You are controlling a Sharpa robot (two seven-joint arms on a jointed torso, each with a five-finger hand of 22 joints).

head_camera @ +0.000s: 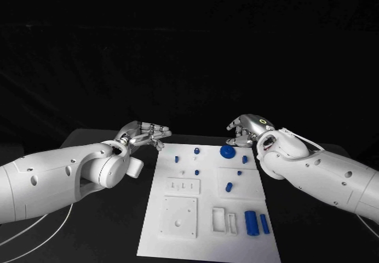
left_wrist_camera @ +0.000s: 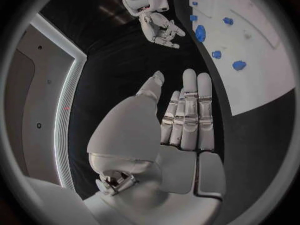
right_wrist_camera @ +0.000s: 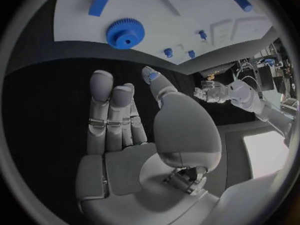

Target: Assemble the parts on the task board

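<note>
The white task board (head_camera: 237,241) lies in the middle of the black table. A blue gear (head_camera: 227,151) sits near its far edge, with small blue pegs (head_camera: 176,159) scattered around it and two blue cylinders (head_camera: 256,223) at the near right. My left hand (head_camera: 146,134) hovers off the board's far left corner. Its fingers (left_wrist_camera: 187,115) are stretched out and hold nothing. My right hand (head_camera: 245,130) hangs just beyond the gear (right_wrist_camera: 125,33), over the far edge. Its fingers (right_wrist_camera: 115,115) are also extended with nothing in them.
Raised white blocks (head_camera: 180,216) and slotted fixtures (head_camera: 223,219) occupy the board's near half. Black table surface (head_camera: 110,219) runs along both sides of the board. A pale cable (head_camera: 32,230) trails beneath my left arm.
</note>
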